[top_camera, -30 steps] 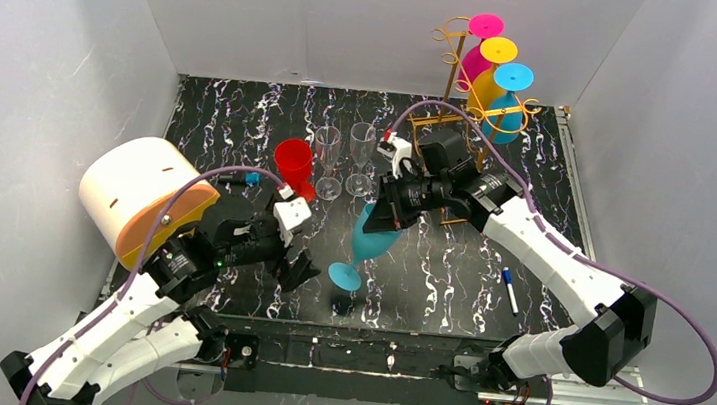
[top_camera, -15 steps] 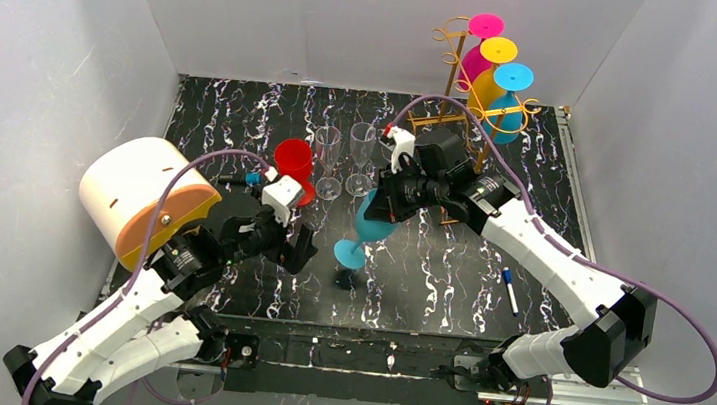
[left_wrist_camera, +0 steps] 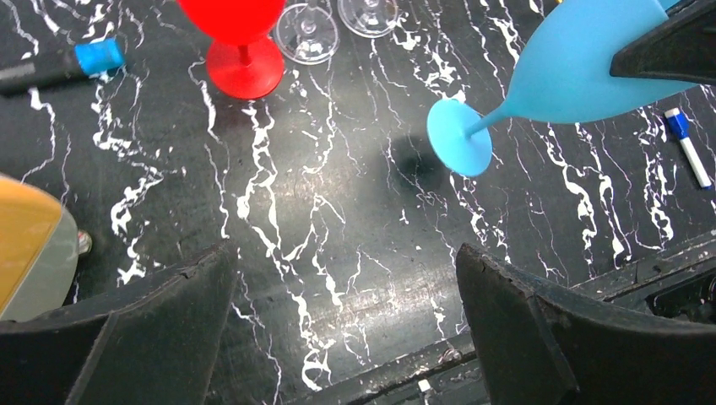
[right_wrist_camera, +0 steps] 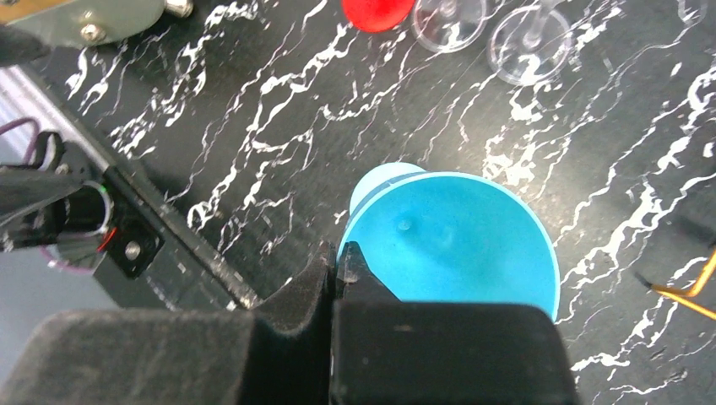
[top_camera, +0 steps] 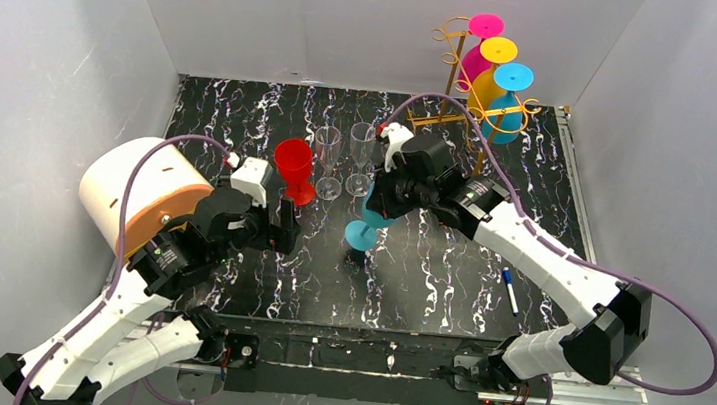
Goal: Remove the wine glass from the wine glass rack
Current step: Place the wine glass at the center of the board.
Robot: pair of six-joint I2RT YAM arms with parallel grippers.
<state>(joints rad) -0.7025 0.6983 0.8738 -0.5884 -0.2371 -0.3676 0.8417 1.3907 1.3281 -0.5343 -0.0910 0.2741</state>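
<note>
Pinching rim of teal wine glass point(top_camera: 370, 214) w/ R gripper point(top_camera: 382, 197), fingers clamped shut on it, holding it tilted, foot down, well near-left of wine glass rack point(top_camera: 466, 93). Hovering L gripper point(top_camera: 281, 230) farther left of rack, fingers spread wide, empty. Leaving 3 other glasses point(top_camera: 487, 85) hanging on rack.

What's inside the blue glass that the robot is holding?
Nothing that shows. The blue wine glass looks empty, just a smooth bowl with a small dimple at the bottom. The right gripper, pinching the rim, covers the near part of the inside.
</note>
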